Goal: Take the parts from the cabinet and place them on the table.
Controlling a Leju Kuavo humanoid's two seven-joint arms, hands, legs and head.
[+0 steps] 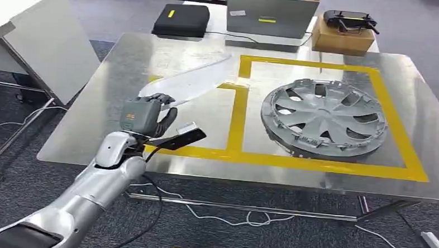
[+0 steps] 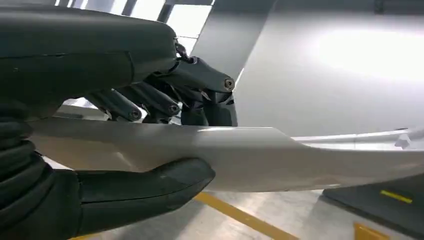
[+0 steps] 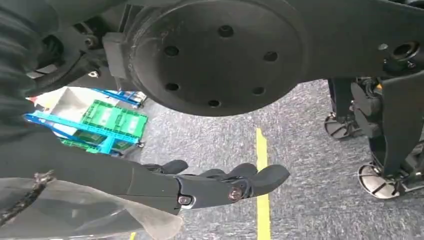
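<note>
Steel table (image 1: 125,58), yellow tape; left hand (image 1: 145,116) fingers (image 2: 150,100) grasp trim strip (image 1: 188,81); right hand (image 3: 210,187) released

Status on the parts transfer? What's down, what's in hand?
Done: the hubcap lies on the table inside the yellow tape frame. In hand: the left hand grips a long white trim piece over the table's left side. Left: releasing it. The right hand hangs free.

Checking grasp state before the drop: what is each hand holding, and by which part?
Left hand grips the long pale trim part near its end closest to the robot, thumb under, fingers over. Right hand holds nothing.
</note>
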